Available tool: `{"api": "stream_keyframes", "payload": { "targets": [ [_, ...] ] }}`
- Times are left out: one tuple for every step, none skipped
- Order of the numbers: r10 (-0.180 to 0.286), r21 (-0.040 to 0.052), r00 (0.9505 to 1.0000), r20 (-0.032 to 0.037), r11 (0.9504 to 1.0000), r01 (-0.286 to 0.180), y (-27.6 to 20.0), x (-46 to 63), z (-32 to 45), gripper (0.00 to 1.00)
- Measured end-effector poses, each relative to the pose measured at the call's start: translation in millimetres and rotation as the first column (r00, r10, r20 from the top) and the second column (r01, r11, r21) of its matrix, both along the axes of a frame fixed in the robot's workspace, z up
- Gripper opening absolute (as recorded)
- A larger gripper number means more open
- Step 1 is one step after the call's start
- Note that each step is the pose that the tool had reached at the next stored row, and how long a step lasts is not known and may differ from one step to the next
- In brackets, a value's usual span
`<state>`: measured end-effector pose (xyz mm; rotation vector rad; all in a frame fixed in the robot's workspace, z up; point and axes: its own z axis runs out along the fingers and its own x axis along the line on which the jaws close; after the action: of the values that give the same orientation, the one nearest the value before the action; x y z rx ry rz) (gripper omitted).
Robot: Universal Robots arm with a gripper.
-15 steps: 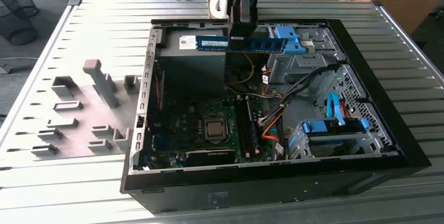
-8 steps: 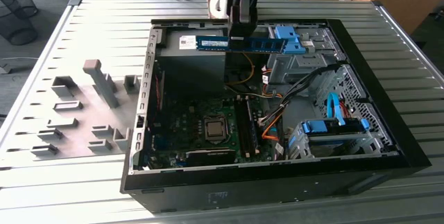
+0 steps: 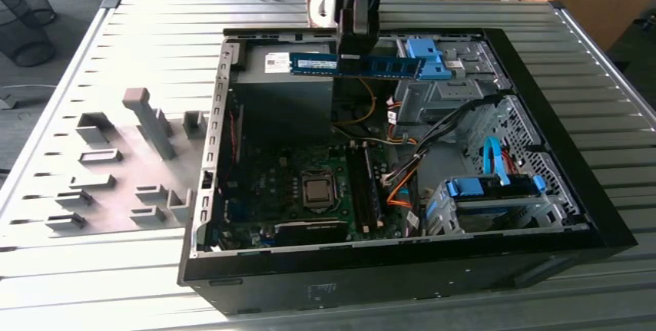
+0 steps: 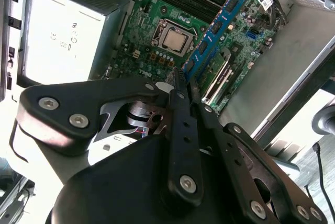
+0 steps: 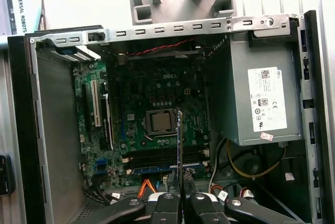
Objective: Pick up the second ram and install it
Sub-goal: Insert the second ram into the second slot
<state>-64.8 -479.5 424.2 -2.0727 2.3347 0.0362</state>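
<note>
The second ram (image 3: pixel 395 67) is a long blue-green stick held level in the air over the back of the open computer case (image 3: pixel 574 227). My gripper (image 3: pixel 354 56) is shut on its middle from above. In the second wrist view the ram (image 4: pixel 217 25) juts out from the closed fingertips (image 4: pixel 178 85) over the motherboard. In the first wrist view the ram (image 5: pixel 179 150) shows edge-on as a thin line rising from the gripper (image 5: pixel 179 205). The dark memory slots (image 3: pixel 366 189) lie beside the processor socket (image 3: pixel 319 190), well below the stick.
A grey power supply (image 5: pixel 256 98) fills one corner of the case. Bright blue drive-bay latches (image 3: pixel 431 58) (image 3: pixel 492 187) and orange cables (image 3: pixel 402 193) sit toward the exterior view's right. A grey fixture with upright blocks (image 3: pixel 123 170) stands on the slatted table left of the case.
</note>
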Motion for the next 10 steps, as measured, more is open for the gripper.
{"api": "stream_keyframes", "payload": {
  "targets": [
    [-0.001, 0.0000, 1.0000, 0.0000, 1.0000, 0.001, 0.0, 0.0, 0.0, 0.14],
    [-0.003, -0.0001, 1.0000, 0.0000, 1.0000, 0.003, 0.0, 0.0, -0.1, 0.14],
    [-0.004, -0.0001, 1.0000, 0.0000, 1.0000, 0.004, 0.0, 0.0, -0.1, 0.14],
    [-0.006, -0.0001, 1.0000, 0.0000, 1.0000, 0.006, 0.0, 0.0, -0.1, 0.14],
    [-0.007, -0.0002, 1.0000, 0.0000, 1.0000, 0.007, 0.0, 0.0, -0.1, 0.14],
    [-0.010, -0.0002, 0.9999, 0.0000, 0.9999, 0.010, 0.0, 0.0, -0.2, 0.14],
    [-0.012, -0.0003, 0.9999, 0.0000, 0.9999, 0.012, 0.0, 0.0, -0.2, 0.14],
    [-0.013, -0.0004, 0.9999, 0.0000, 0.9999, 0.013, 0.0, 0.0, -0.3, 0.14],
    [-0.015, -0.0004, 0.9999, -0.0001, 0.9999, 0.015, 0.0, 0.0, -0.3, 0.14],
    [-0.016, -0.0004, 0.9999, 0.0000, 0.9999, 0.016, 0.0, 0.0, -0.3, 0.14]
  ]
}}
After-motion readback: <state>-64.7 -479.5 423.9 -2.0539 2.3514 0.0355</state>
